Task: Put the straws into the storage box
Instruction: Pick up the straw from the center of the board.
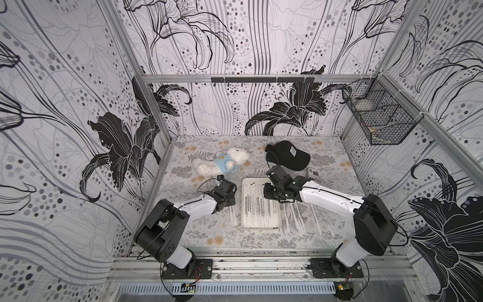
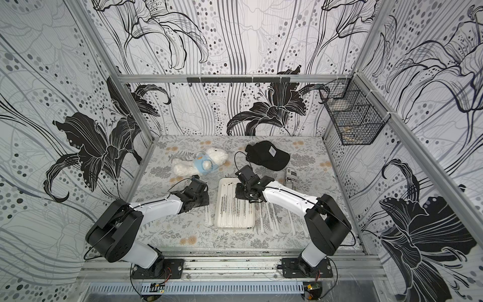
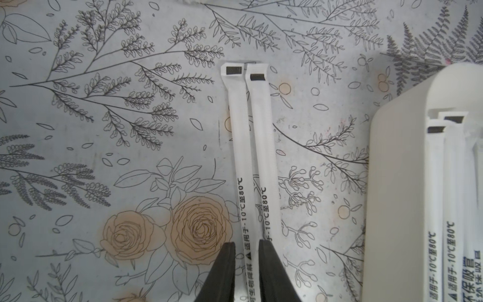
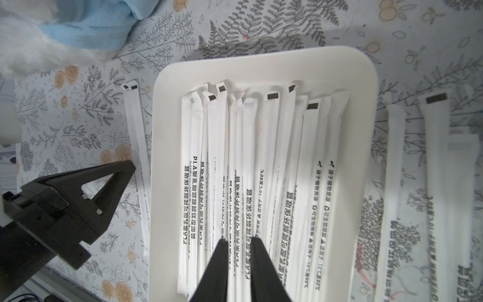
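The storage box (image 1: 261, 227) is a shallow white tray in mid-table, and several straws (image 4: 271, 157) lie side by side in it. Two straws (image 3: 240, 130) lie on the cloth just left of the box wall (image 3: 397, 183). My left gripper (image 3: 247, 244) is low over them, its jaws narrowly open astride one straw, which lies flat. My right gripper (image 4: 239, 241) hangs over the box, open by a narrow gap, holding nothing; boxed straws show through the gap. Several more straws (image 1: 295, 217) lie loose right of the box.
A white plush bear in a blue shirt (image 1: 222, 163) and a black cap (image 1: 287, 155) lie behind the box. A short printed packet (image 1: 312, 174) sits by the right forearm. A black wire basket (image 1: 379, 115) hangs on the right wall.
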{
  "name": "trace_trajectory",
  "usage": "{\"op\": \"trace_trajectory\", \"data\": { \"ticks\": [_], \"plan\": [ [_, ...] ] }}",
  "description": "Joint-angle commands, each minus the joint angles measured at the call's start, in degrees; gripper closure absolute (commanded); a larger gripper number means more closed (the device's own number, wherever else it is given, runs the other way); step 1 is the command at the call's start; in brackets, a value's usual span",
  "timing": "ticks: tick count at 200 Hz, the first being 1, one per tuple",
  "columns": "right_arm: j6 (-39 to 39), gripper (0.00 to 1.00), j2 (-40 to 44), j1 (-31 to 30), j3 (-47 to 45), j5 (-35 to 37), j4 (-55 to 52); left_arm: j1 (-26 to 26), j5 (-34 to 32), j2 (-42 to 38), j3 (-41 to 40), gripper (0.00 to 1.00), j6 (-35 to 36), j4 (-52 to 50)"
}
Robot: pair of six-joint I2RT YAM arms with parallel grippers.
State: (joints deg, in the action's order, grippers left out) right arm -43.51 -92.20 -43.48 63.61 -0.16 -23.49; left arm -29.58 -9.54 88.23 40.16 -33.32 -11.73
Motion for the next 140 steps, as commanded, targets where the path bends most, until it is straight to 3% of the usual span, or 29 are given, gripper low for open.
{"op": "trace_trajectory", "data": {
  "ticks": [1,33,84,140],
  "plan": [
    [1.0,0.8,-0.3,-0.4,-0.5,0.4,0.6,0.1,1.1,1.6,0.1,0.78,0.8,2.9],
    [1.1,0.8,0.0,-0.4,-0.6,0.6,0.3,0.1,0.3,3.3,-0.6,0.8,0.6,2.4],
    [1.1,0.81,-0.6,-0.4,-0.1,0.3,0.7,0.0,-2.2,-0.2,-1.0,0.97,0.6,-1.6],
    [1.8,0.81,0.7,-0.4,0.1,1.5,-0.6,-0.3,-5.1,-8.8,5.4,1.0,3.4,-8.5]
  ]
}}
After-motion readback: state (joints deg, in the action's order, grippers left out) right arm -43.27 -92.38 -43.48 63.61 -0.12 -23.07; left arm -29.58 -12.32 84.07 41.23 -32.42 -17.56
